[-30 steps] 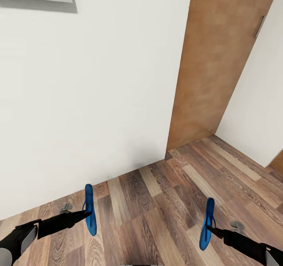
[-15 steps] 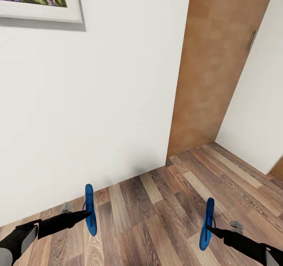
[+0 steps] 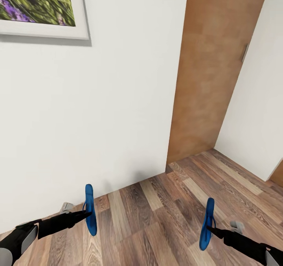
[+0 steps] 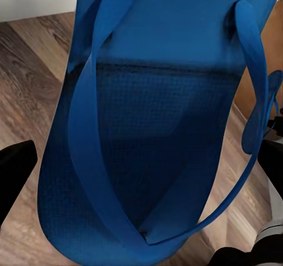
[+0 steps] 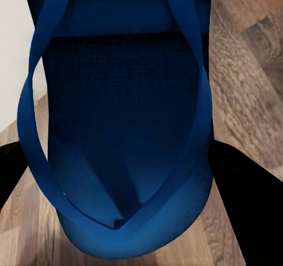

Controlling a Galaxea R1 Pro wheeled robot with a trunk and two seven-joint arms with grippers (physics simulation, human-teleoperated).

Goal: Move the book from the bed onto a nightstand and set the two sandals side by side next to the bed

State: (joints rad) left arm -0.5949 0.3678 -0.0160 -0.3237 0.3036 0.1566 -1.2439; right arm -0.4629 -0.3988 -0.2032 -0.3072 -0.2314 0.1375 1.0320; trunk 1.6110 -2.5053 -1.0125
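Sandals both in hand, one per arm, carried off the floor. Left gripper [image 3: 84, 214] is clamped on the left sandal [image 3: 90, 209] at its strap; that sandal hangs upright on edge, long axis vertical, just in front of the base of the white wall [image 3: 98, 112]. Right gripper [image 3: 209, 229] is clamped on the right sandal [image 3: 206, 223] the same way, also upright, over the wood-plank floor [image 3: 157, 211]. The two sandals are well apart, one at each side of the head view. Left wrist view: blue footbed of the left sandal [image 4: 153, 142] close up, thong straps meeting at the toe post, black fingers [image 4: 15, 171] at either side of it, plank floor behind. Right wrist view: right sandal [image 5: 118, 130] same story, straps converging at the toe post, black fingers [image 5: 247, 201] flanking it, floor and a strip of white wall behind. Robot faces a wall corner: lavender-field picture [image 3: 39, 10] in a white frame high on the wall to the left, brown wooden door [image 3: 212, 65] in the recess to the right, second white wall beyond it. Small grey blob beside each arm, moving with it; can't tell what they are.
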